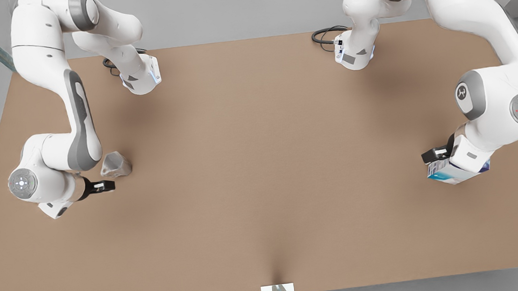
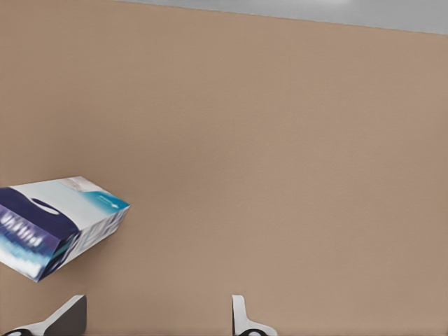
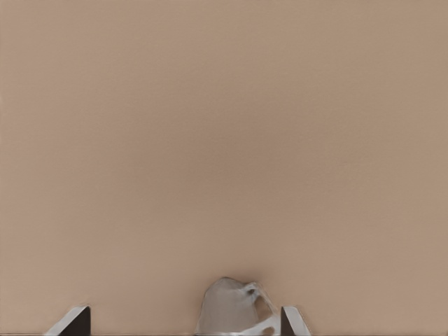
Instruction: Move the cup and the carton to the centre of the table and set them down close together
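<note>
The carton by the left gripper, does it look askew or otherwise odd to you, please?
Yes. In the left wrist view the carton sits at a slant, off to one side of the open left gripper rather than between its fingers. The cup lies below the open right gripper's fingers.

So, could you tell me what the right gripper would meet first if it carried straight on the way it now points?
Probably the cup: it sits below the open fingertips of the right gripper, toward one finger. Depth is unclear, so it could reach the table instead.
</note>
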Robot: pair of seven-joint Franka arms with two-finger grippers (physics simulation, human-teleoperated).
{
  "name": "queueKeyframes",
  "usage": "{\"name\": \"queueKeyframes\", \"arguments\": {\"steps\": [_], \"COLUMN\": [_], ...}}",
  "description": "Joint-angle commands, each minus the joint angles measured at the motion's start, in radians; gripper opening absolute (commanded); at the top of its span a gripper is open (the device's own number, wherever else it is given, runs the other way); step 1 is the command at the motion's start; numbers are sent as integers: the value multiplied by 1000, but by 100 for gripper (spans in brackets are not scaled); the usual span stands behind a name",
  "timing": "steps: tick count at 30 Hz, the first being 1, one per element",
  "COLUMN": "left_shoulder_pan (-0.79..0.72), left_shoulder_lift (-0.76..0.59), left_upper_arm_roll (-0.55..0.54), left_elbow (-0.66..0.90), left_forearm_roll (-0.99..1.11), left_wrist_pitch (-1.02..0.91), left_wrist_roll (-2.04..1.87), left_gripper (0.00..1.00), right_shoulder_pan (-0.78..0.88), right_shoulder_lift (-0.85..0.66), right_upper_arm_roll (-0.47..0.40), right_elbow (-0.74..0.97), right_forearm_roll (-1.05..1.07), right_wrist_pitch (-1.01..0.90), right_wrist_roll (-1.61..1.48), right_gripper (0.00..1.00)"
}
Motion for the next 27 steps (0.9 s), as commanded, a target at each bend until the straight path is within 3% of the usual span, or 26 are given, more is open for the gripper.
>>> {"name": "queueKeyframes", "arguments": {"steps": [1, 9, 15, 25, 26, 27], "left_shoulder_pan": [0, 0, 0, 0, 0, 2], "left_shoulder_lift": [0, -2, -2, 6, 6, 6], "left_upper_arm_roll": [0, 0, 0, 0, 0, 0], "left_elbow": [-2, -15, -15, -15, -15, -15], "left_forearm_roll": [-1, -4, -4, -4, -4, -4], "left_wrist_pitch": [0, 0, 0, 1, 1, 1], "left_wrist_roll": [0, 2, 3, 3, 3, 3], "left_gripper": [100, 100, 100, 100, 100, 100], "right_shoulder_pan": [-1, -1, 1, -1, -1, 1], "right_shoulder_lift": [-14, -111, -207, -154, -146, -146], "right_upper_arm_roll": [1, 1, 1, 1, 1, 1], "right_elbow": [-31, -421, -531, -648, -653, -653], "right_forearm_roll": [-3, -12, -12, -12, -12, -12], "right_wrist_pitch": [24, 371, 365, 521, 540, 538], "right_wrist_roll": [-2, -10, -1, -8, -13, -13], "right_gripper": [100, 100, 100, 100, 95, 74]}}
